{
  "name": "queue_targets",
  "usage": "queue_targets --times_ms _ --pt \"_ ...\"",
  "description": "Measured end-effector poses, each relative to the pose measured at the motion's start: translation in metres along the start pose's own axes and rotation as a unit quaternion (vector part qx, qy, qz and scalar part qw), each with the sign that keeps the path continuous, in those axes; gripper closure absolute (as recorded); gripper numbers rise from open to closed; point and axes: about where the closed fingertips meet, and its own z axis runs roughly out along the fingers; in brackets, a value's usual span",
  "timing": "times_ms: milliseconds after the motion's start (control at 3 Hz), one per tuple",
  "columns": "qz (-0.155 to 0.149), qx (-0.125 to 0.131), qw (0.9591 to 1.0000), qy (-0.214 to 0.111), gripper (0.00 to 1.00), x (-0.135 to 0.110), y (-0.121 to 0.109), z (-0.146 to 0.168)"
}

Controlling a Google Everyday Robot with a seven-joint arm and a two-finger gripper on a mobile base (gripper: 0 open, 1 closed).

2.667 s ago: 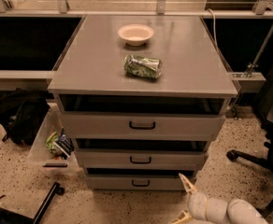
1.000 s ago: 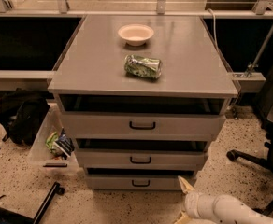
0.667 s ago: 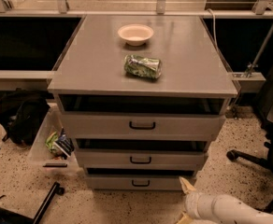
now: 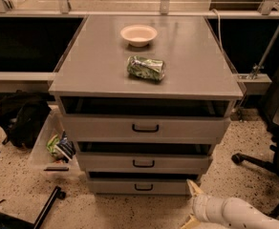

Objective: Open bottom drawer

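Grey three-drawer cabinet (image 4: 96, 61). White gripper (image 4: 188, 204) hovers near right, by the bottom drawer (image 4: 112, 186)'s right corner, fingers spread apart, holding nothing.

Claw (image 4: 188, 203) low right, its arm (image 4: 237, 214) beyond the bottom edge.

Speckled beige terrazzo floor (image 4: 15, 180); black fabric backpack (image 4: 20, 118) and clear plastic bin (image 4: 40, 149) off the grey tabletop (image 4: 96, 56)'s left edge, black wheeled chair base (image 4: 254, 161) off its right.
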Motion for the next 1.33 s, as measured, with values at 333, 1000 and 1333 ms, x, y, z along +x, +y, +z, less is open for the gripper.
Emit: queue_targets --times_ms 333,1000,1333 --pt "0.029 0.005 0.9989 -0.036 0.00 0.024 -0.021 0.010" --pt "0.044 -0.008 0.9977 -0.052 0.00 0.038 -0.019 0.032" --pt "0.066 -0.065 0.9918 -0.088 0.00 0.058 0.010 0.092"
